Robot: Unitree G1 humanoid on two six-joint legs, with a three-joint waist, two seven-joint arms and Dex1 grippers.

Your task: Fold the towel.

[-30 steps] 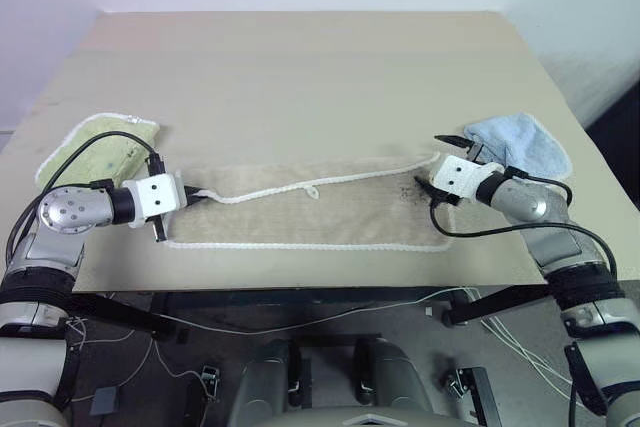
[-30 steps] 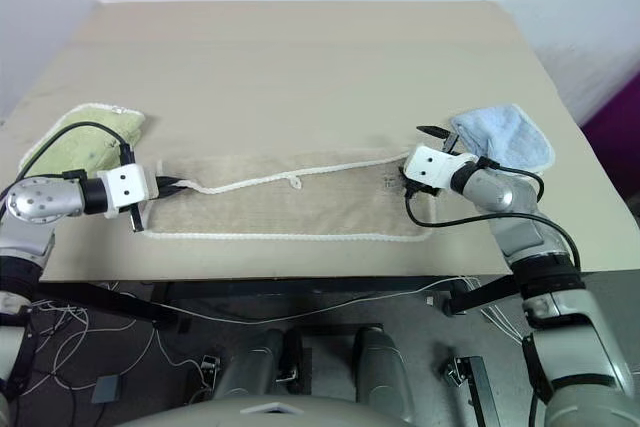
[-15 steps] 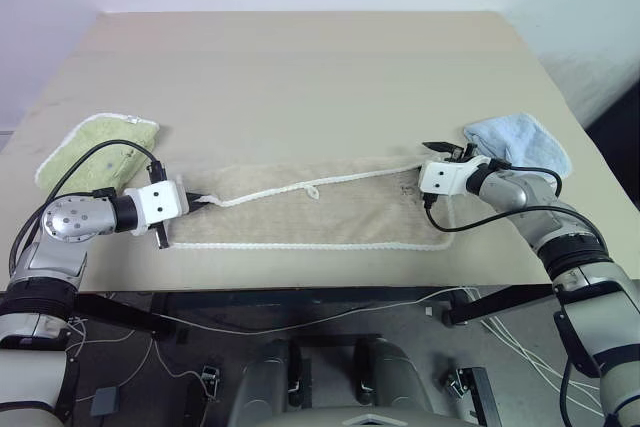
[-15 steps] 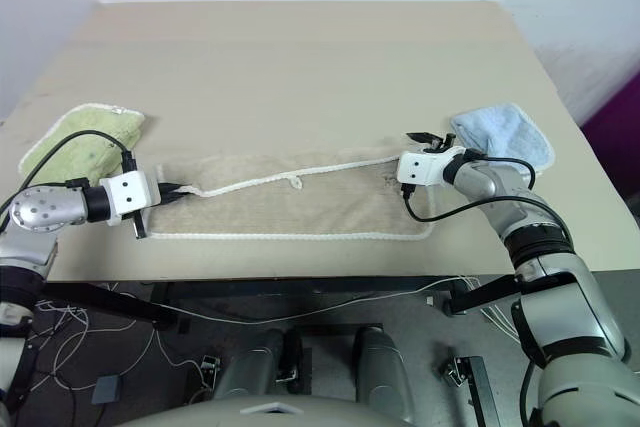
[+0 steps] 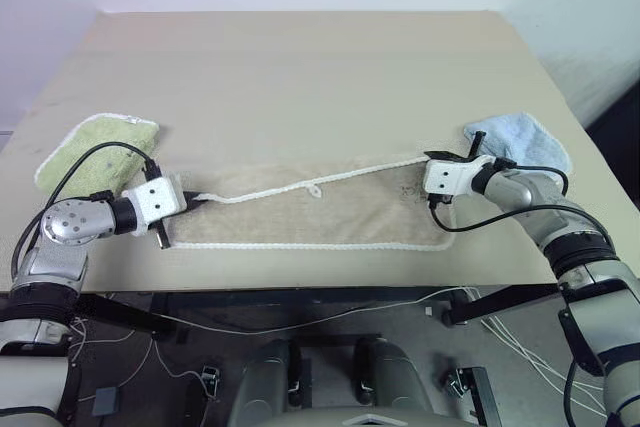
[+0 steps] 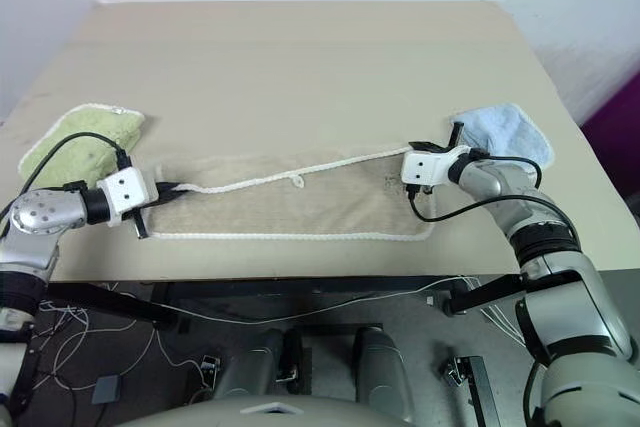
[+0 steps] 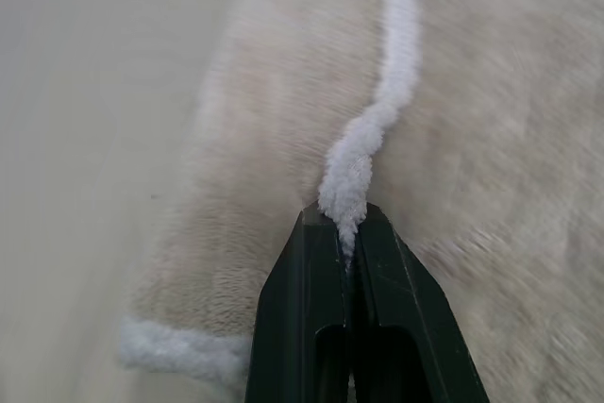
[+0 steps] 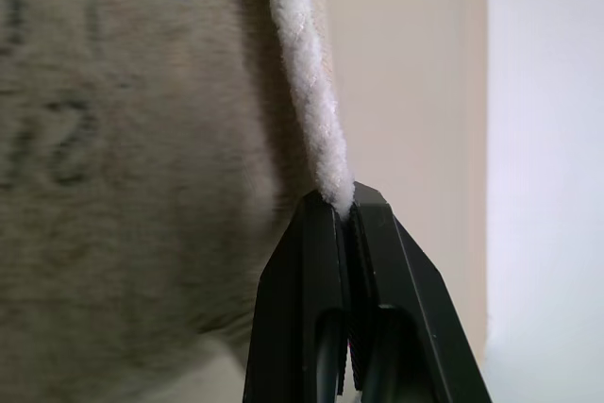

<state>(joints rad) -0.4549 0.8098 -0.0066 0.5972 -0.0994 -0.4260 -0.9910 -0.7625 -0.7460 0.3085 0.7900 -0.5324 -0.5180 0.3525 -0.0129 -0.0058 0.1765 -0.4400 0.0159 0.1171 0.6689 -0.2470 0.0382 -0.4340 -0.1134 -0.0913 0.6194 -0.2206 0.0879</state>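
Towel (image 5: pixel 310 215) flat near table (image 5: pixel 300 67) front edge, left tool (image 7: pixel 345 233) and right tool (image 8: pixel 343 209) clamped on its corded edging (image 5: pixel 300 187).

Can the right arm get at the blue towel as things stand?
Probably not right now. The blue towel lies close beside the right end effector with nothing between them, but that end effector is shut on the corded edge of the tan towel, so it would have to let go first.

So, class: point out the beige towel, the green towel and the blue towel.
beige towel (image 5: pixel 330 215), left eye view, middle of its cloth.
green towel (image 5: pixel 95 144), left eye view, its centre.
blue towel (image 5: pixel 528 139), left eye view, its centre.
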